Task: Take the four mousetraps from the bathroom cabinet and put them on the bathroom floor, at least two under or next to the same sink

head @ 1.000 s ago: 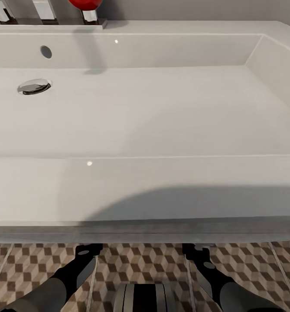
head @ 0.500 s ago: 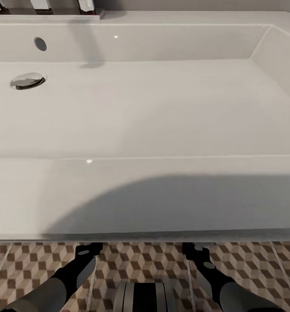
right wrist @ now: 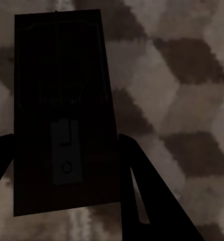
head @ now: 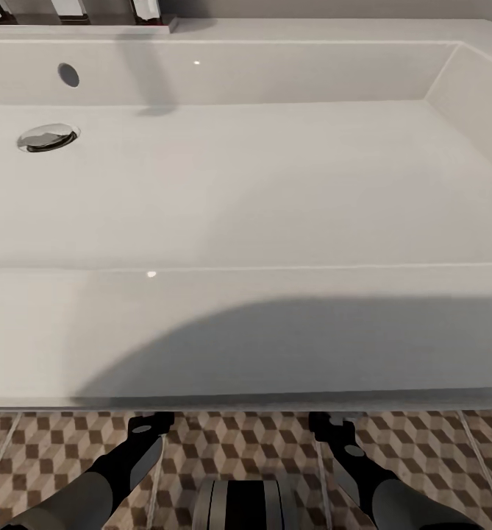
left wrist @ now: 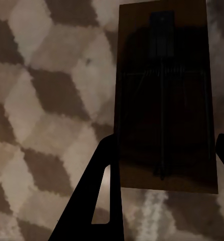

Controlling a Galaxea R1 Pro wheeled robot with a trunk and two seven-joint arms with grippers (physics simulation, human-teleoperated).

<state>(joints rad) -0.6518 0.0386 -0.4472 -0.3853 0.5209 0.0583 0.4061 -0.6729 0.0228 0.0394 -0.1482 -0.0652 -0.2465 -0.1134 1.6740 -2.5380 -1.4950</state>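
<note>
In the head view, the wide white bathroom sink (head: 246, 191) takes up most of the frame, from the top edge down to its front rim near the bottom. Its chrome drain (head: 48, 137) sits in the upper left of the basin, with a small overflow hole (head: 68, 73) just above it on the back wall. The bases of the tap fittings (head: 154, 11) show at the top left edge. A broad grey shadow lies across the lower front of the basin.

Below the rim, a strip of the bathroom floor (head: 246, 442) with its brown, beige and white cube pattern runs along the bottom of the frame. Both arms reach forward there, the left gripper (head: 148, 425) at lower left of centre and the right gripper (head: 332, 423) at lower right of centre, both at the shadowed edge under the sink's front.

In the left wrist view, a mousetrap (left wrist: 164, 95), a dark brown board with metal wire parts, sits between the two dark fingers (left wrist: 99, 196), which flank its lower edges; the left gripper is clamped on it, above the tiles.

In the right wrist view, a second mousetrap (right wrist: 62, 110) likewise sits between the right gripper's fingers (right wrist: 142, 196), grasped at its sides, with the patterned floor behind it.
</note>
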